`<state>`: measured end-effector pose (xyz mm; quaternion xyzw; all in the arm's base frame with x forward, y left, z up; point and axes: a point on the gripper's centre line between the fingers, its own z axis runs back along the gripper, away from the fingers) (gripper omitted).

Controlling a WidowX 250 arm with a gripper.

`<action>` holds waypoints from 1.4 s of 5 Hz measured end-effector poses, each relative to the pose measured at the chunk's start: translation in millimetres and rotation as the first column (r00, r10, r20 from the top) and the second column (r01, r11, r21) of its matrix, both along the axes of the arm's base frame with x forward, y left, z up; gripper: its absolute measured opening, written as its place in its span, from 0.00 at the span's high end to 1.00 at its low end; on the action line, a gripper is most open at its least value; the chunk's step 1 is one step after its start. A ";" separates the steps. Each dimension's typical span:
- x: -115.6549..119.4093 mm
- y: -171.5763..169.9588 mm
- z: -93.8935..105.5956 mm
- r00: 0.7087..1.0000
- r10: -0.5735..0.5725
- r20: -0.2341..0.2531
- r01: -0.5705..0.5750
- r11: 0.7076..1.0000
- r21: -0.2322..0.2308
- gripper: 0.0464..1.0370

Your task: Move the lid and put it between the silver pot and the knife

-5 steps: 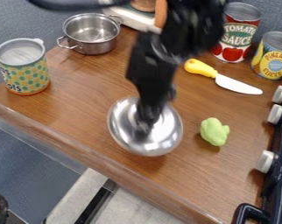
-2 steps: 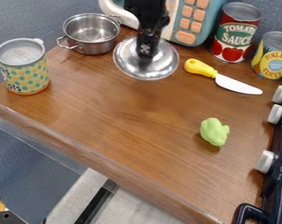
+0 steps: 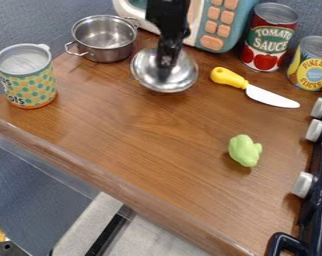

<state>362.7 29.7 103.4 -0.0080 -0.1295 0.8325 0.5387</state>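
Toward the wooden bench's [image 3: 150,145] far edge, the black two-finger gripper [image 3: 165,73] grasps the round silver lid [image 3: 184,76] between the silver two-handled pot [image 3: 111,53] and yellow-handled white knife [image 3: 232,79]; settle it level, then release.

Black end effector [image 3: 165,69] downward beneath arm [image 3: 168,22]

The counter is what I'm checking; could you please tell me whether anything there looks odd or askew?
Nothing stands out on the counter: the pot stands upright, the knife lies flat, and the lid is between them, at the end effector.
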 end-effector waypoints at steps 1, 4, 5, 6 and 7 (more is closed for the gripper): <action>10.3 -0.5 -13.2 1.000 -0.024 -0.016 0.023 1.000 -0.020 0.77; 33.2 3.4 -26.6 0.997 -0.055 -0.058 0.052 0.997 -0.053 0.43; 28.7 5.3 -25.2 0.998 -0.036 -0.060 0.032 0.998 -0.057 0.13; 23.0 6.5 -6.5 0.999 -0.025 -0.040 0.023 0.999 -0.048 0.02; 16.2 10.0 19.8 1.000 -0.027 0.001 0.027 0.999 -0.025 0.03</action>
